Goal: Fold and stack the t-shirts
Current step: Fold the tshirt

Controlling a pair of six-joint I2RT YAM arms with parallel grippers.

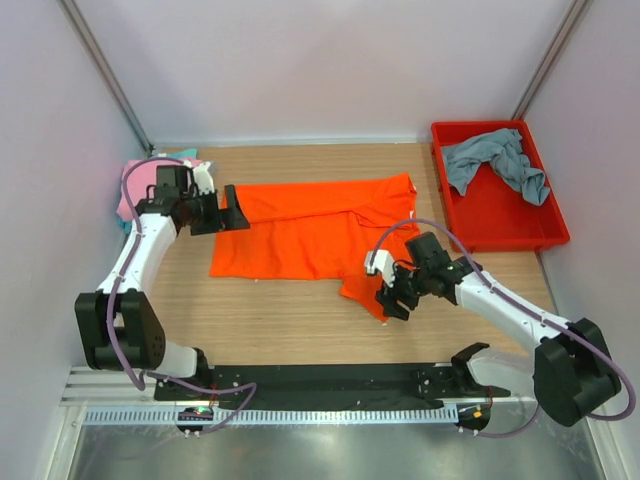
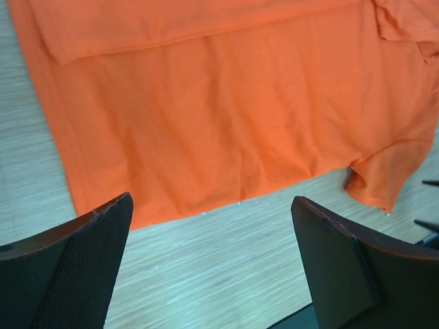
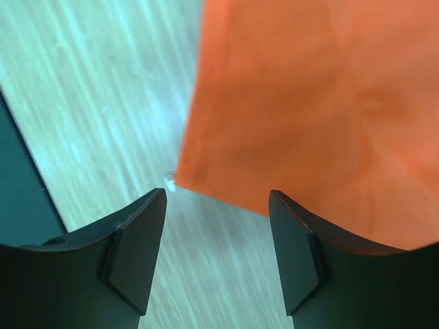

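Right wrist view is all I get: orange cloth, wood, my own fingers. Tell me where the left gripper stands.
Observer: The left gripper is at the left edge of the orange t-shirt, jaws wide apart, holding nothing.
Operator: Now give me the shirt's lay.
Observer: It lies spread on the table, its far edge folded over onto itself.
Operator: Name one shirt left to fold.
Observer: A grey-blue t-shirt lies crumpled in the red bin at the far right.
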